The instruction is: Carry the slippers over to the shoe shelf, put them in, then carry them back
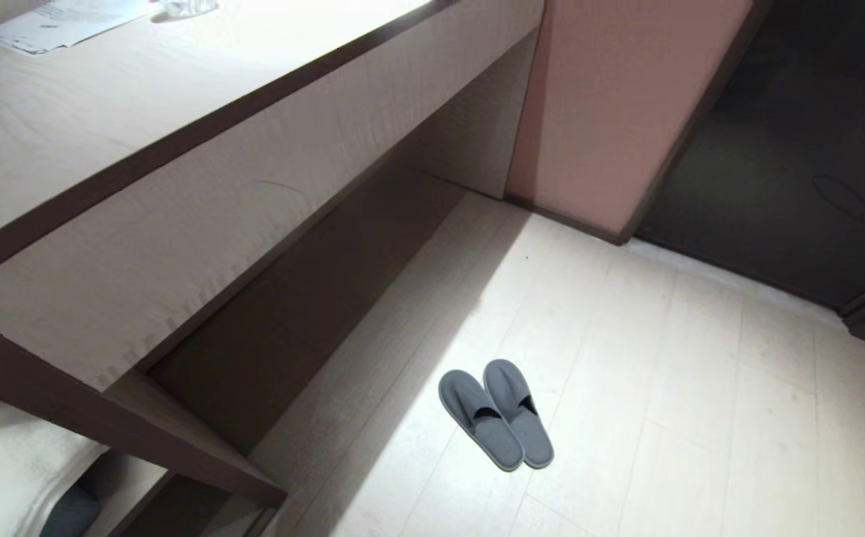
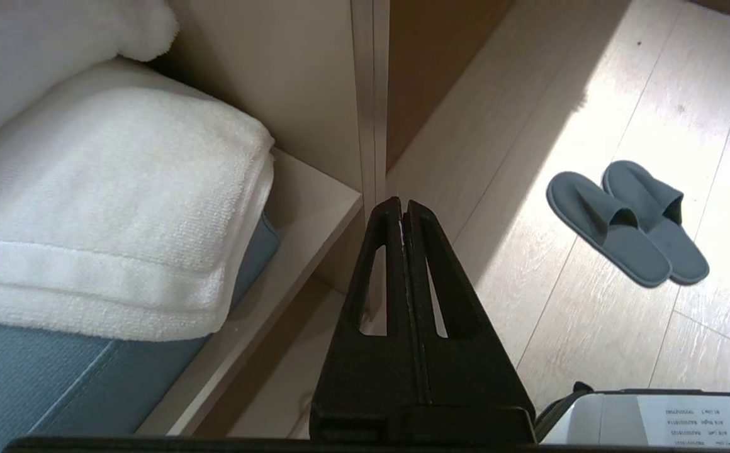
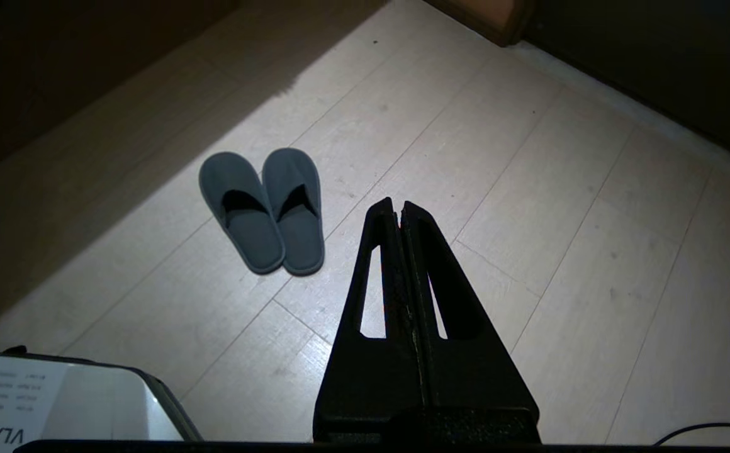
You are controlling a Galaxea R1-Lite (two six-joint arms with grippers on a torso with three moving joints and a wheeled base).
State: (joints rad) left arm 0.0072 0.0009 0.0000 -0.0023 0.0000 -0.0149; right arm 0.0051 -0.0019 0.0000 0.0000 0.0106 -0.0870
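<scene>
The grey-blue slippers (image 1: 496,414) lie side by side on the pale wood floor, toes pointing away from me, in a patch of light beside the desk. They also show in the left wrist view as slippers (image 2: 626,226) and in the right wrist view as slippers (image 3: 264,211). My left gripper (image 2: 401,211) is shut and empty, hanging near a furniture edge well away from the pair. My right gripper (image 3: 398,209) is shut and empty above bare floor, just beside the pair. Neither arm shows in the head view. Which opening is the shoe shelf I cannot tell.
A pale desk counter (image 1: 179,224) with papers (image 1: 60,22) runs along the left over a dark recess (image 1: 313,298). Folded white towels (image 2: 101,207) fill a shelf, with a low opening (image 2: 277,365) beneath. A pink wall (image 1: 611,112) and dark doorway (image 1: 790,149) stand beyond.
</scene>
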